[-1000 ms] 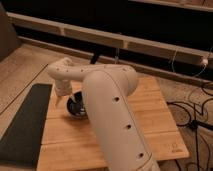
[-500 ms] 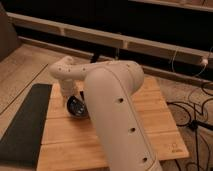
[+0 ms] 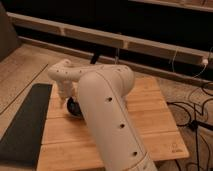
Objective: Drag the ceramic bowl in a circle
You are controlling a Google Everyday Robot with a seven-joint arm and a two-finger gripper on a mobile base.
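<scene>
The ceramic bowl (image 3: 74,108) sits on the left part of the wooden worktop (image 3: 150,107), close to its left edge and about midway between the far and near edges. Only a dark, glossy sliver of it shows, because the robot's thick white arm (image 3: 107,117) crosses in front of it. The arm rises from the near edge, bends at a rounded elbow above the middle of the worktop, and reaches left to a perforated wrist that turns downward. The gripper (image 3: 65,99) hangs from that wrist right at the bowl's left rim, low over the wood. It is part open, not clamped on the rim, but it cannot be told whether it touches the bowl at all. A small dark mark (image 3: 175,146) is printed near the worktop's near right corner, too small to read, and no other writing shows. A long dark mat (image 3: 22,127) lies on the floor along the worktop's left edge. Black cables (image 3: 192,107) loop on the floor beyond the right edge. A pale ledge (image 3: 150,46) runs along the dark wall behind the far edge.
</scene>
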